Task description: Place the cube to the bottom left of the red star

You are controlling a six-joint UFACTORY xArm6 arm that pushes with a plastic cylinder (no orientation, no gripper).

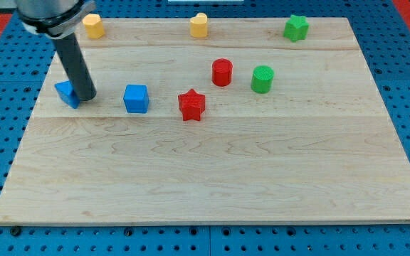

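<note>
A blue cube sits on the wooden board, left of the red star with a gap between them. My tip rests on the board left of the cube, right beside a second blue block of unclear shape that the rod partly hides. The tip is apart from the cube by roughly one block width.
A red cylinder and a green cylinder stand up and right of the star. Two yellow blocks and a green star sit along the top edge.
</note>
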